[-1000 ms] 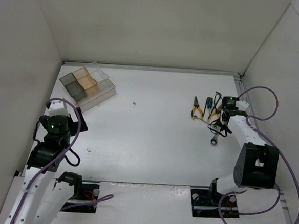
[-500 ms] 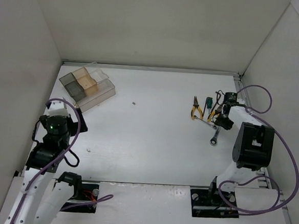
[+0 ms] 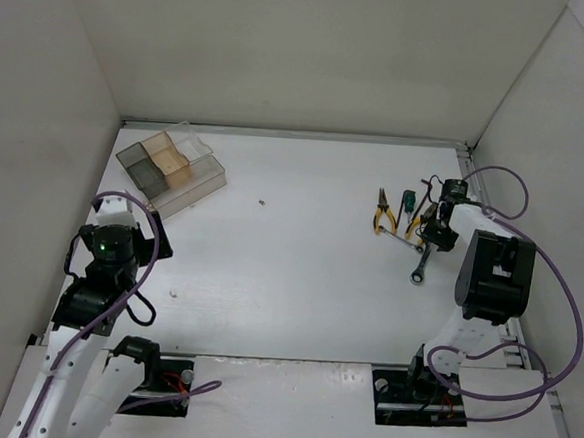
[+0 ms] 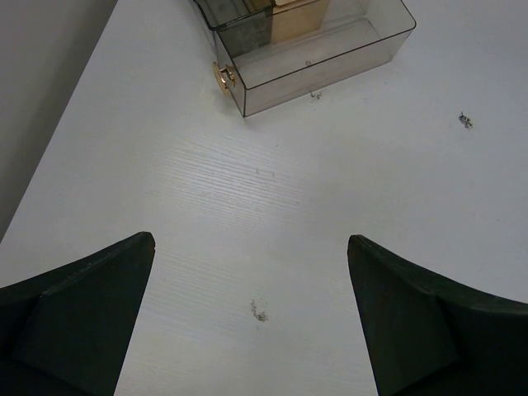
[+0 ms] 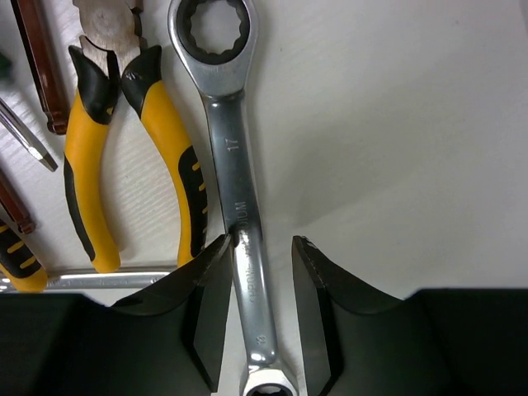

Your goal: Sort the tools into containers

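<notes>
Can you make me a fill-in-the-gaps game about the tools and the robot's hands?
The number stamped on the wrench is ____.
The pliers beside it have ____ handles.
The right gripper has one of its jaws on each side of the ____.
The left gripper is wide ____, holding nothing.
Missing words: 17; yellow; wrench; open.

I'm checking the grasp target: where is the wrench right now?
In the right wrist view the wrench lies between the open fingers of the right hand, beside the yellow-handled pliers. From above, it's on the table's right side.
</notes>
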Available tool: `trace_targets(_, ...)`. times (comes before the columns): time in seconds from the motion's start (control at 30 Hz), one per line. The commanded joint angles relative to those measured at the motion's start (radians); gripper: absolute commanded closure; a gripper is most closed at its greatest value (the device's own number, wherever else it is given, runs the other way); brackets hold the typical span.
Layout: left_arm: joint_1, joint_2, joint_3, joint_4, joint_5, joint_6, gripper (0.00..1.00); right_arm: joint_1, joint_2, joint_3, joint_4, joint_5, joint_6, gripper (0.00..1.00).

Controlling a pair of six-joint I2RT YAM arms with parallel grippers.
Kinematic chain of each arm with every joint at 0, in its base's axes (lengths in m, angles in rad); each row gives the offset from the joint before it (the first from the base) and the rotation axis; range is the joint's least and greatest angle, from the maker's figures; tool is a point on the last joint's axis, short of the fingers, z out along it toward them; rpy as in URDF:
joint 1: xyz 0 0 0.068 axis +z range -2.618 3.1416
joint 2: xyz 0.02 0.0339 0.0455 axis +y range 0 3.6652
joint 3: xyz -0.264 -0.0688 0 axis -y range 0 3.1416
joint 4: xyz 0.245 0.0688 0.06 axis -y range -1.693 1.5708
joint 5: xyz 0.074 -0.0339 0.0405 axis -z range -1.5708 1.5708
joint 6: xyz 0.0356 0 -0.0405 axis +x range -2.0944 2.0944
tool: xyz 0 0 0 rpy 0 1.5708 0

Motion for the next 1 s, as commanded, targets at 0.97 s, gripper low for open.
trace_targets(0.97, -0.003, 0.02, 0.058, 0.025, -0.009, 0.014, 0.0, -0.012, 0.033, 0.009, 0.022, -0.042, -0.03, 0.88)
